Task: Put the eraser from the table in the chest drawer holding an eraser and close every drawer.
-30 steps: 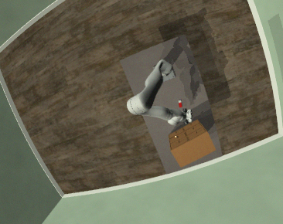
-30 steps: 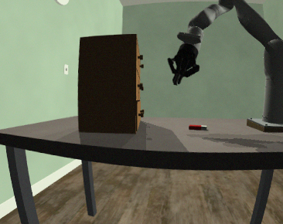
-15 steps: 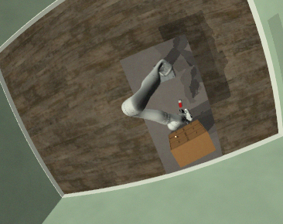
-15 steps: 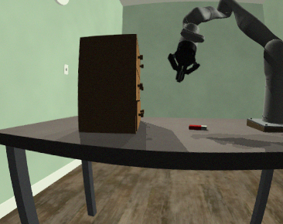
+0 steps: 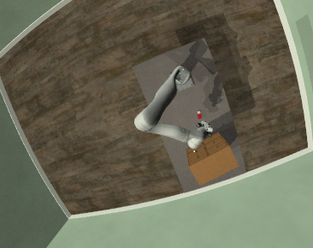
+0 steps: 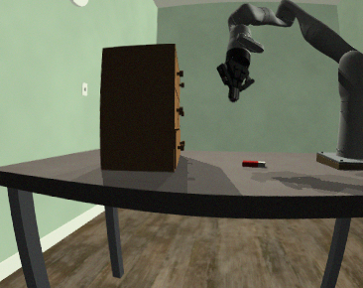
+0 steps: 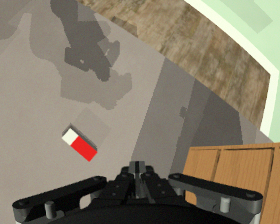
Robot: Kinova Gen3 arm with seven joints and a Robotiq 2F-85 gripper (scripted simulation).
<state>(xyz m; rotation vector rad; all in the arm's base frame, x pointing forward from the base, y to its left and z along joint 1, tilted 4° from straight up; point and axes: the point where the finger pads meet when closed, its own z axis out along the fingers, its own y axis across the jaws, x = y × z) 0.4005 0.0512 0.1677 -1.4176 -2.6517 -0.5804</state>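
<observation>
The eraser (image 5: 199, 115) (image 6: 250, 164) (image 7: 84, 148), red with a white end, lies flat on the table in front of the chest. The wooden chest (image 5: 214, 165) (image 6: 138, 109) (image 7: 241, 172) stands upright. Its drawers look pushed in or nearly so; a small gap cannot be judged. The eraser inside a drawer is hidden. My gripper (image 6: 233, 99) (image 7: 137, 171) is shut and empty. It points down, high above the table, between the chest's front and the eraser in the exterior view. In the wrist view the eraser is left of and beyond the fingertips.
The grey table (image 5: 158, 81) (image 6: 64, 166) (image 7: 21, 100) carries the chest at one end and the arm's base (image 6: 349, 161) toward the other. Small dark knobs (image 6: 181, 110) stick out of the chest's front toward the gripper's side. The arm's wrist is over the chest's front edge in the top view.
</observation>
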